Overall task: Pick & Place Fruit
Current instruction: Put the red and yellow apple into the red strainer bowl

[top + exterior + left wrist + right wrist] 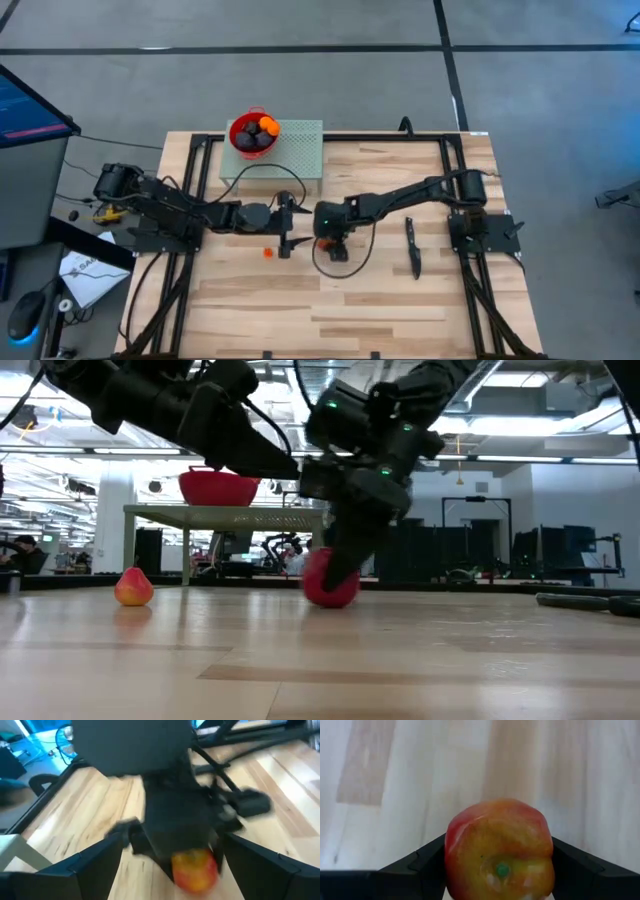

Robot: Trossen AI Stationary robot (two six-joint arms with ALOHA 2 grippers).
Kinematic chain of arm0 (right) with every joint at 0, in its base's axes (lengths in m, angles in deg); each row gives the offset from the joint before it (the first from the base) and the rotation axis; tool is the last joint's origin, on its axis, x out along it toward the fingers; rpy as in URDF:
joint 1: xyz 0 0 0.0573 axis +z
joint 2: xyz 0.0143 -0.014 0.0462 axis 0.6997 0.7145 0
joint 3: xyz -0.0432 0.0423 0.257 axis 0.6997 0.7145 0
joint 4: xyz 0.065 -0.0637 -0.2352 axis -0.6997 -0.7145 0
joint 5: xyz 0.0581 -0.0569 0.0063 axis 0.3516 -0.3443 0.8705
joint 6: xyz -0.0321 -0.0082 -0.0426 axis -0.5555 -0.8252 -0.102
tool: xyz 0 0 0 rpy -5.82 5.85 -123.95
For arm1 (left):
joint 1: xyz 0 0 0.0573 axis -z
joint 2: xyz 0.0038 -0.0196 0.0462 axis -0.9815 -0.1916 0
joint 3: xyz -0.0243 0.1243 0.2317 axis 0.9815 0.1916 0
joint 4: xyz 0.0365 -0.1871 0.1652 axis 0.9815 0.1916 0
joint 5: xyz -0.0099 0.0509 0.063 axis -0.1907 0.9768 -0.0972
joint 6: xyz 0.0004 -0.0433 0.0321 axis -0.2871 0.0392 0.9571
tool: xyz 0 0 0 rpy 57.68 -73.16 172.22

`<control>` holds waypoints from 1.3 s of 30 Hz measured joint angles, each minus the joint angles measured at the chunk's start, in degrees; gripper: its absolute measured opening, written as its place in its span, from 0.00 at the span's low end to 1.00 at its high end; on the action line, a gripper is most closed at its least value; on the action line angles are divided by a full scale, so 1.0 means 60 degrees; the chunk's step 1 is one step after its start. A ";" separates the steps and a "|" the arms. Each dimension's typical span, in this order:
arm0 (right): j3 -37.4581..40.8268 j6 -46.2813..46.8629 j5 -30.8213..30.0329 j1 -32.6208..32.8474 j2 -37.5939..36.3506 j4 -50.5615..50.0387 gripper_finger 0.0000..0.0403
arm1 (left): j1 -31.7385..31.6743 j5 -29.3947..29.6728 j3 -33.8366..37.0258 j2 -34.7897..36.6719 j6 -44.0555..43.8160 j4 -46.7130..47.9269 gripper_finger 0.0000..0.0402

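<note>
The right gripper [334, 247] is low over the middle of the table [380, 300], fingers down at the wood, closed around the red-yellow apple [500, 852]. In the right wrist view the apple fills the gap between the two dark fingers [412, 865], one on each side of it. In the low view the apple [330, 582] sits at the tabletop under that gripper [345, 565]; whether it touches the wood or hangs just clear, I cannot tell.

The left gripper [287, 228] reaches in from the left, just beside the right one, its fingers spread apart with nothing between them. A small orange fruit [267, 253] lies on the table close by it.

The red bowl [250, 122] stands on the pale green stand [300, 155] at the table's far edge, with dark plums [251, 140] and orange pieces [268, 125] in it. The black knife [413, 248] lies to the right, apart from the grippers
</note>
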 joint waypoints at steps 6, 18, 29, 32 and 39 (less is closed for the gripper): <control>-0.1064 -0.0249 -0.0129 0.0295 0.0771 0.0025 0.66 | 0.0200 -0.0036 0.0011 0.0131 -0.0074 0.0291 0.83; -0.1268 -0.0393 0.0661 0.0066 0.0999 0.0153 0.84 | 0.0583 0.0903 -0.0007 0.1342 -0.0235 0.1573 0.83; -0.0851 -0.0522 -0.0745 0.0509 0.0083 -0.0242 0.90 | 0.0994 0.1017 0.0706 0.2639 -0.1752 0.2498 0.83; -0.0026 -0.0363 -0.1362 0.0688 -0.0661 -0.0270 0.88 | 0.1330 0.1014 0.1089 0.2693 -0.2115 0.2486 0.83; 0.2858 0.1603 -0.2095 0.0995 -0.2609 0.2044 0.82 | 0.0932 -0.0058 0.1546 0.1461 -0.2139 0.0534 0.83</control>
